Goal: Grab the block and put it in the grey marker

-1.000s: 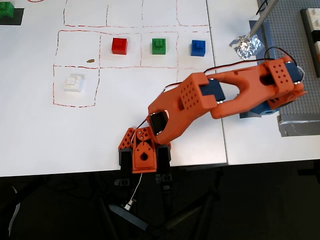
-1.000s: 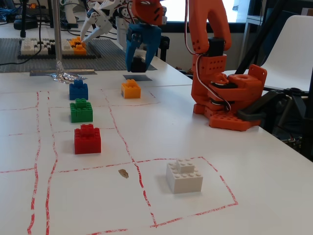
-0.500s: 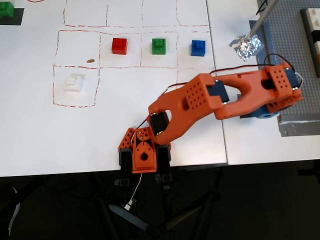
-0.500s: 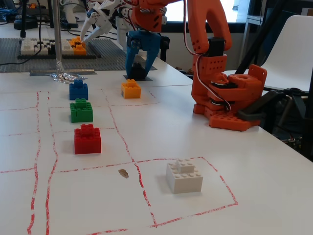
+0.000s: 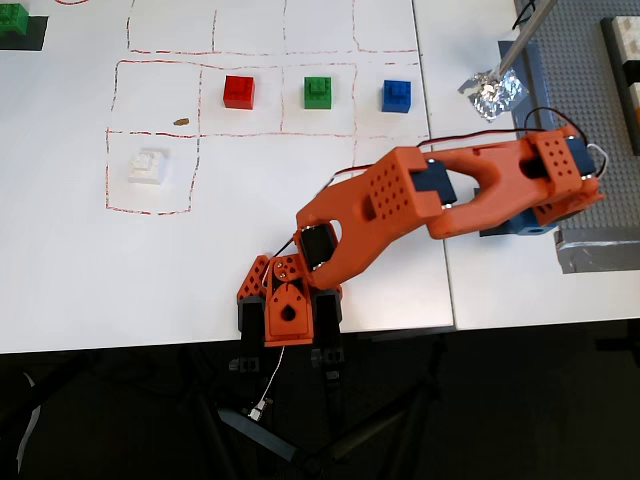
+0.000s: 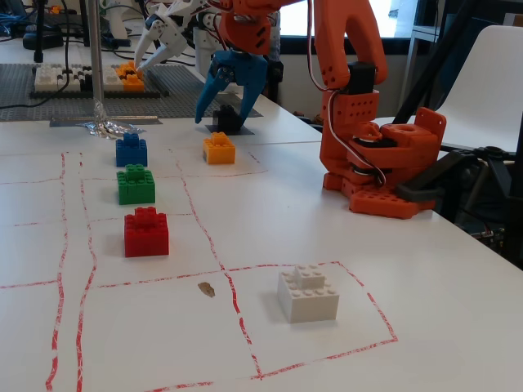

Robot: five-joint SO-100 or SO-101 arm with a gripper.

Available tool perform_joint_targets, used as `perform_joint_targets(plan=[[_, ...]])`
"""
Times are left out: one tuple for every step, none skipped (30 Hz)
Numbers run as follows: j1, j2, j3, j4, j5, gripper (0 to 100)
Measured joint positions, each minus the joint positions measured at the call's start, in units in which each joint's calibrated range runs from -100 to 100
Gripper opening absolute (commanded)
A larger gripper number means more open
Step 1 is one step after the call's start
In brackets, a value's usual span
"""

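The block (image 6: pixel 225 119) was black, the tool (image 6: pixel 221 104) blue on an orange arm (image 5: pixel 400 205); red (image 6: pixel 146 232), green (image 6: pixel 136 184), blue (image 6: pixel 131 150), orange (image 6: pixel 218 149) and white (image 6: pixel 307 293) bricks lay on the white bench (image 6: pixel 270 212), which was marked with red lines.

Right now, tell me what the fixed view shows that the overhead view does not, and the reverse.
Only the fixed view shows the blue hand spread open over the black block, which sits on the grey marker, and the orange brick. Only the overhead view shows a green brick at the top-left corner. Both show the red brick, the blue brick, the white brick and the foil.
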Motion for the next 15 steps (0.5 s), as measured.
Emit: perform_joint_targets(plan=[[-0.10, -0.17, 0.27, -0.08, 0.00, 34], [-0.10, -0.60, 1.17, -0.64, 0.10, 34], [-0.10, -1.55, 1.98, -0.72, 0.24, 34], [0.00, -2.06, 2.80, 0.00, 0.20, 34], [0.00, -3.09, 3.43, 1.29, 0.15, 34], [0.00, -3.95, 4.42, 3.14, 0.05, 33], [0.00, -5.33, 5.14, 5.47, 0.00, 32], [0.00, -6.96, 5.41, 7.72, 0.00, 31], [0.00, -8.68, 5.41, 9.00, 0.05, 28], [0.00, -11.09, 5.41, 10.93, 0.24, 25], [0.00, -13.67, 5.41, 13.42, 0.49, 23], [-0.10, -16.24, 5.41, 15.76, 0.54, 20], [-0.10, -18.56, 5.41, 17.28, 0.68, 18], [-0.20, -20.71, 5.41, 18.49, 0.68, 16], [-0.20, -22.69, 5.41, 20.10, 0.68, 14]])
